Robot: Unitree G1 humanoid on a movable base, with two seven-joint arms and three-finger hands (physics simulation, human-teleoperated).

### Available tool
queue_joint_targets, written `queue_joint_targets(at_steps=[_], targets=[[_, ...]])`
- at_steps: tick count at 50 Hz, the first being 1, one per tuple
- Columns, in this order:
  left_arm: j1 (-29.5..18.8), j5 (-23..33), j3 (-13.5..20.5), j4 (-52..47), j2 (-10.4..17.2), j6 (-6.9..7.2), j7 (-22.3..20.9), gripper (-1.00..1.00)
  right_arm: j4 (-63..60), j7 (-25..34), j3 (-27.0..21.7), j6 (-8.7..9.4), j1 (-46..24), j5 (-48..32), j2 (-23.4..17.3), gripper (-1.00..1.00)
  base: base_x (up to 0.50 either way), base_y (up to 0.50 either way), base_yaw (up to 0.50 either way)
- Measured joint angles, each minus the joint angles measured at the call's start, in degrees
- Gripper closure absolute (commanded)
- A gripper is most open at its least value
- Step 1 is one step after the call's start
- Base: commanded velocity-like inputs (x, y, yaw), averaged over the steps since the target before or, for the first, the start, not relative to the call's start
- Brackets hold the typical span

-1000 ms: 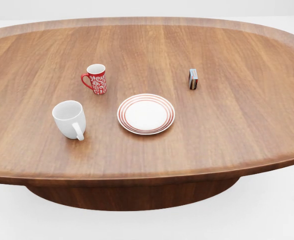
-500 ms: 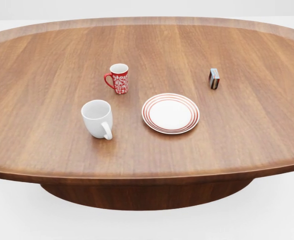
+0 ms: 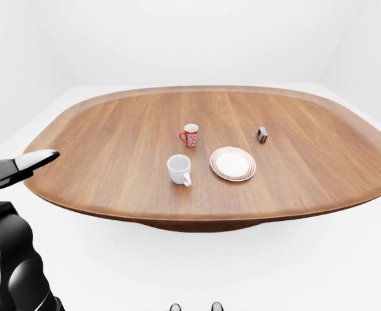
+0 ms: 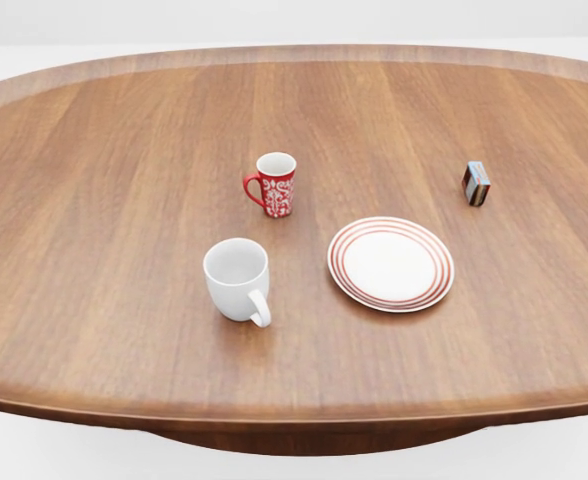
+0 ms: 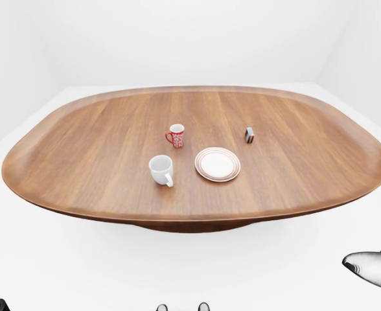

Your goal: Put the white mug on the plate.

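The white mug (image 4: 238, 280) stands upright on the desk (image 4: 94, 200), just left of the striped plate (image 4: 391, 263), handle toward the camera. Likely rigid, glazed and slippery; grip its body. Neither hand's opening can be told; both hold nothing.

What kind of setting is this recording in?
Probably a bare simulated test room, not a furnished home: one large oval wooden table stands between plain white walls and floor. On it sit only a white mug, a striped plate, a red patterned mug and a small box.
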Motion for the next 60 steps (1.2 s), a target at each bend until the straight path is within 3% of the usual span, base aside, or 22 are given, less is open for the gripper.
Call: queue_joint_targets(at_steps=[37,60], targets=[[0.12,-0.46,-0.03,-0.47,-0.09,0.0,0.24,-1.0,0.0,0.93,3.27,0.0,1.17,-2.07,1.07,-1.0,0.5,0.0,0.0],[0.1,-0.74,0.16,-0.48,0.1,0.0,0.37,-1.0,-0.01,2.44,6.09,0.0,2.64,-6.01,1.32,-1.0,0.03,0.07,0.0]])
